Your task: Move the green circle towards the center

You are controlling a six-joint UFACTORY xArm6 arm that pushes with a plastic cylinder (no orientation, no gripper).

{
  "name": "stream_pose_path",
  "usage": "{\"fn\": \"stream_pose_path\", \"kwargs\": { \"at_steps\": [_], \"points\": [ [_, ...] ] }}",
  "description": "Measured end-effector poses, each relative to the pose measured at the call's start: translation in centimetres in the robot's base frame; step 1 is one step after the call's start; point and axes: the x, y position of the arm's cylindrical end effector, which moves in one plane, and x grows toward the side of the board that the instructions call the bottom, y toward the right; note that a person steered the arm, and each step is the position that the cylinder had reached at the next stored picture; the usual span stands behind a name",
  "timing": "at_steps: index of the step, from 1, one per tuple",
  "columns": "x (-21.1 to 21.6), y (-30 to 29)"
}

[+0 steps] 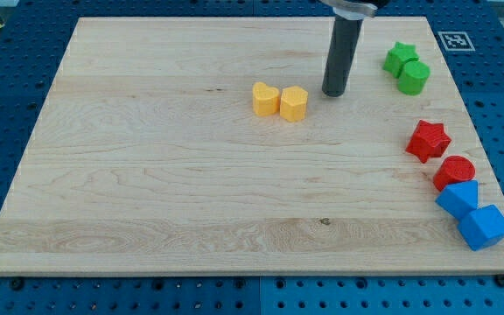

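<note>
The green circle (414,77) sits near the view's top right of the wooden board (147,175), touching a green star (399,58) just above and left of it. My tip (334,92) rests on the board to the left of the green circle, with a clear gap between them. It stands just right of a yellow hexagon (294,103).
A yellow heart (265,99) touches the yellow hexagon on its left. Along the right edge lie a red star (428,140), a red circle (454,171) and two blue blocks (458,199) (484,227). A marker tag (452,40) sits off the board's top right corner.
</note>
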Motion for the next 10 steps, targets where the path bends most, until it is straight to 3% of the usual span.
{"fn": "stream_pose_path", "kwargs": {
  "at_steps": [2,4,5,6,8,10],
  "points": [
    [0.3,7.5],
    [5.0,13.3],
    [3.0,16.6],
    [-1.6,16.9],
    [-1.8,7.7],
    [-0.8,6.0]
  ]
}}
